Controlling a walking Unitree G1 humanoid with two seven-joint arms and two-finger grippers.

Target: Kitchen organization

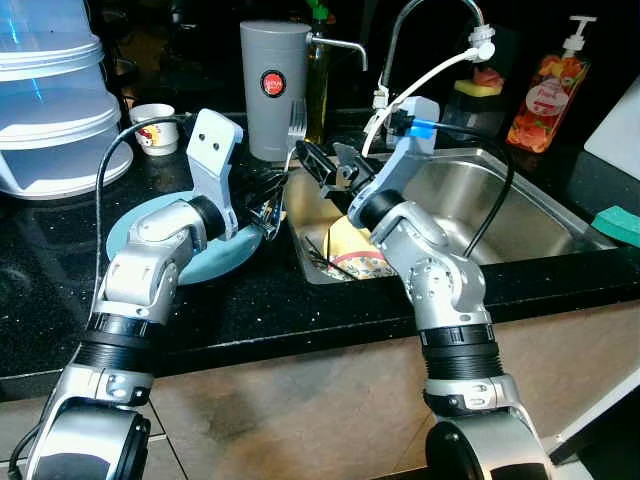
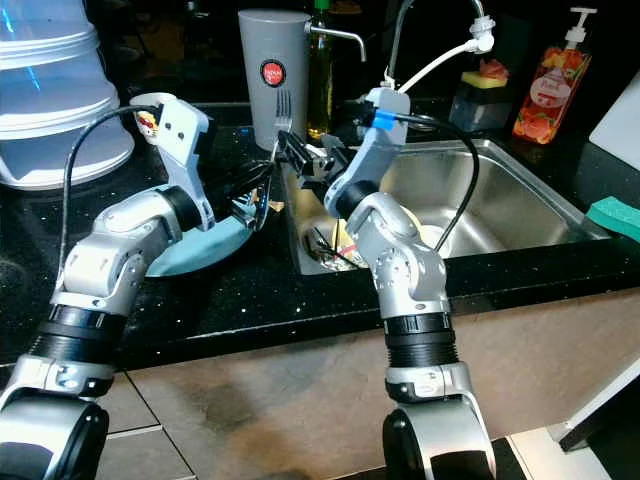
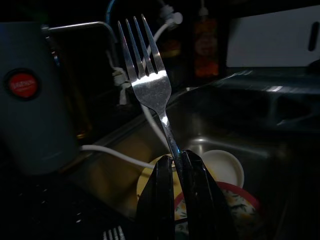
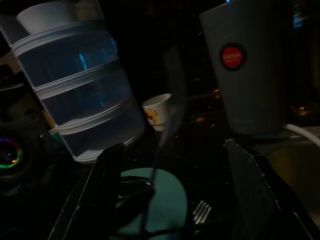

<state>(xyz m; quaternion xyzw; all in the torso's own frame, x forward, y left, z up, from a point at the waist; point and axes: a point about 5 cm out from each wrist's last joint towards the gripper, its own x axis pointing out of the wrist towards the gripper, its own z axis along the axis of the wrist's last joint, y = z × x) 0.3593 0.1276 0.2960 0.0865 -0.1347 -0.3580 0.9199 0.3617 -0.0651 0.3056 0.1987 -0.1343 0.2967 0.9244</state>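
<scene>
A silver fork (image 1: 296, 122) stands upright, tines up, at the left rim of the sink (image 1: 520, 225). My left gripper (image 1: 268, 210) is shut on the fork's (image 3: 150, 85) handle, its fingers (image 3: 165, 200) pressed together around it. My right gripper (image 1: 327, 163) hovers just right of the fork, open, with its fingers (image 4: 107, 170) spread wide and the fork's blurred stem between them, not touching. A light blue plate (image 1: 215, 255) lies on the black counter under my left gripper, and a second fork (image 4: 200, 212) rests on it.
Plates and a bowl (image 1: 350, 250) lie in the sink. A grey canister (image 1: 272, 90) stands behind the fork, near the faucet (image 1: 430, 20). Stacked clear containers (image 1: 50, 100) and a small cup (image 1: 155, 125) are far left. A soap bottle (image 1: 545, 95) and a teal sponge (image 1: 618, 222) are right.
</scene>
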